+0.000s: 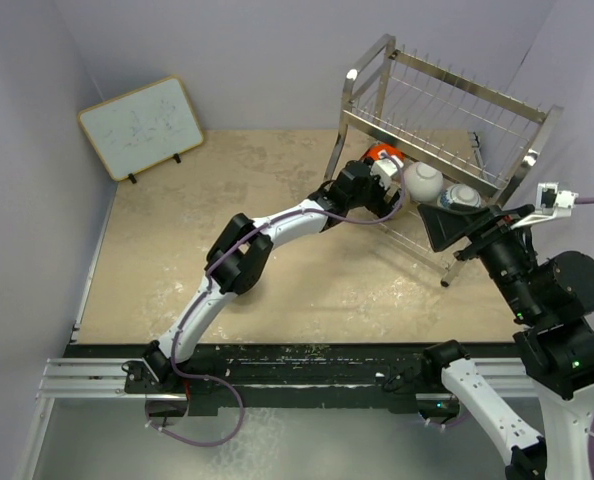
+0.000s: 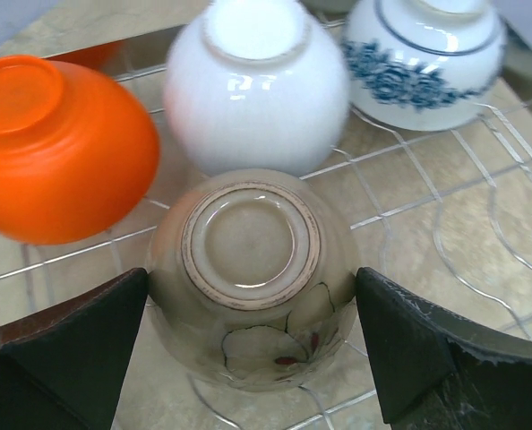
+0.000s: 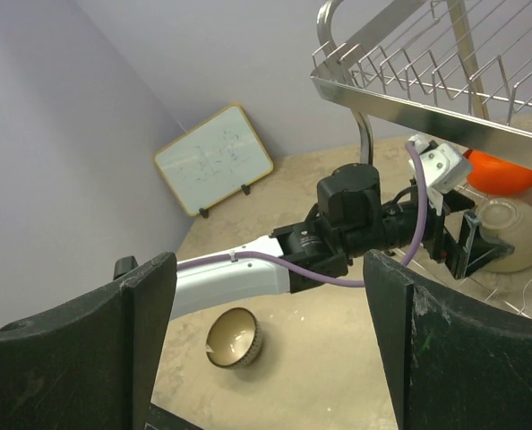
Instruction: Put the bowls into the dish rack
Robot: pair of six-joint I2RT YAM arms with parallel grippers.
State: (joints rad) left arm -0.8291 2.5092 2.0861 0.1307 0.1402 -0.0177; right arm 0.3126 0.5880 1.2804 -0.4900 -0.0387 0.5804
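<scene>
Top external, whiteboard point(image 1: 142, 127) unreadable, white bowl point(image 1: 424, 181) racked

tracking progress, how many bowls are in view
5: orange, white, blue-patterned and a beige one flanked by the left gripper, all in the rack; a brown one on the table.

Landmark: wood-framed whiteboard point(image 1: 141, 127), faint scribbles on it, two small black feet, leaning back in the far-left corner. Directly behind and left of it: plain pale-lilac walls point(image 1: 257, 60), matte, meeting in a corner seam. Under it and spreading right and nearward: tan mottled tabletop point(image 1: 277, 290) with paler worn patches. Well right of it: third lilac wall point(image 1: 587, 90), same finish. Well apart from it, along the near table edge: black strip point(image 1: 307, 372), slotted aluminium rail point(image 1: 77, 380) poking out at the left end. Nearer still: dull grey surface point(image 1: 307, 440). Light even and diffuse, shadows soft.
</scene>
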